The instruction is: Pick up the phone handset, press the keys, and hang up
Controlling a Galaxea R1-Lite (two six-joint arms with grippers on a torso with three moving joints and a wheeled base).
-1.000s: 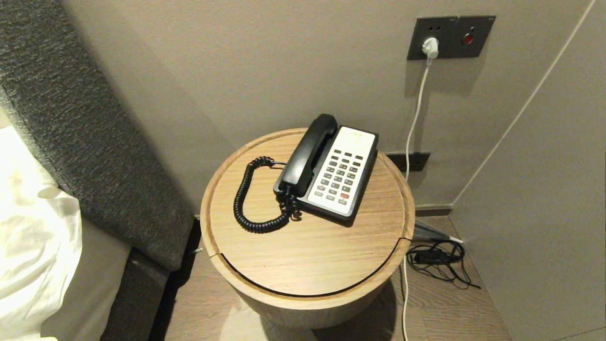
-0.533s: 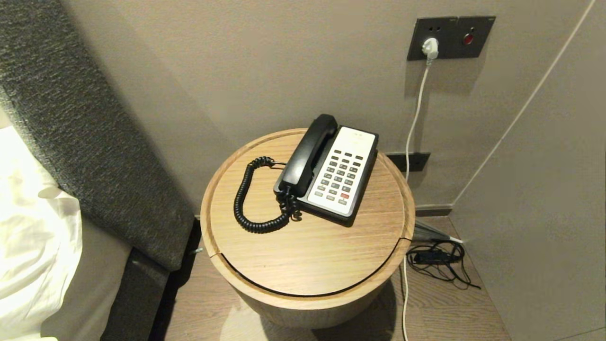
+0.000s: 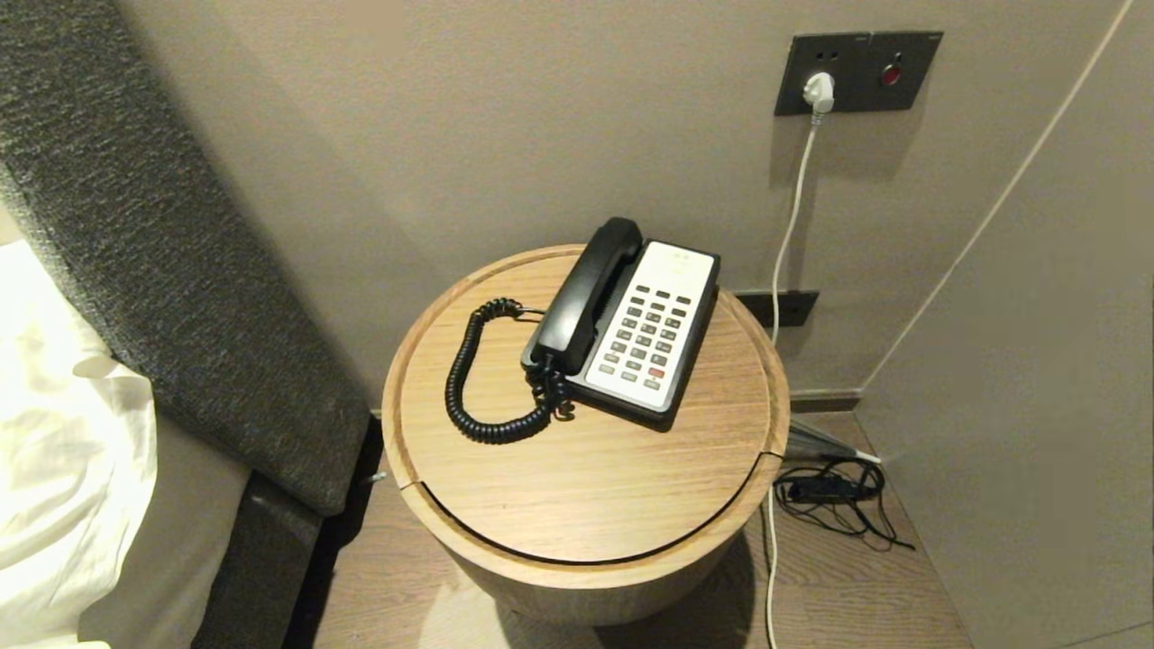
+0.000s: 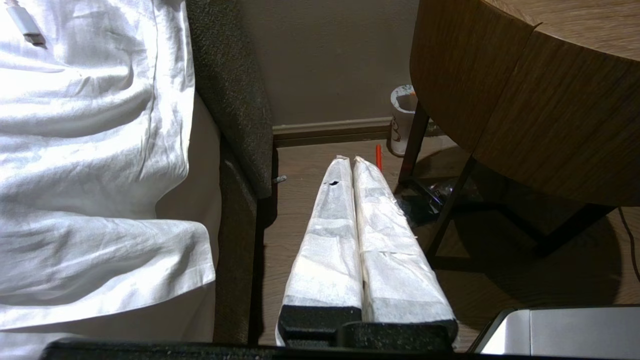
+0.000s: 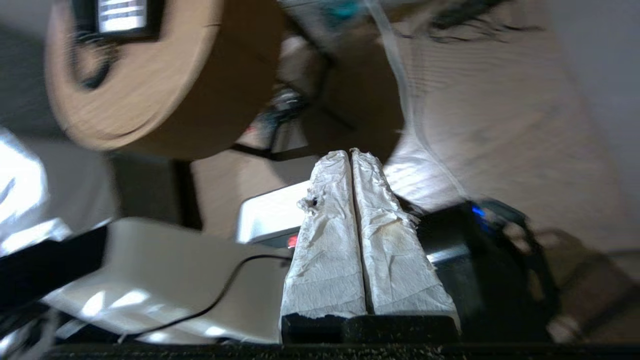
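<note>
**Nothing shifted on the counter since a second ago**

Left tool (image 4: 351,159) hangs low beside the bed (image 4: 90,150), fingers pressed together, empty. Right tool (image 5: 350,152), likewise clenched on nothing, sits below the counter (image 3: 586,487). Well above both, the handset (image 3: 586,293) rests in the phone (image 3: 654,329) cradle, coiled cord (image 3: 473,397) alongside.

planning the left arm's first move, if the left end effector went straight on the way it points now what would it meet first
Probably the wall. The left end effector, fingers shut, points mostly forward beside the bed frame, short of the side table's dark legs. A red pen-like object lies just past its tips; depth is hard to judge.
</note>
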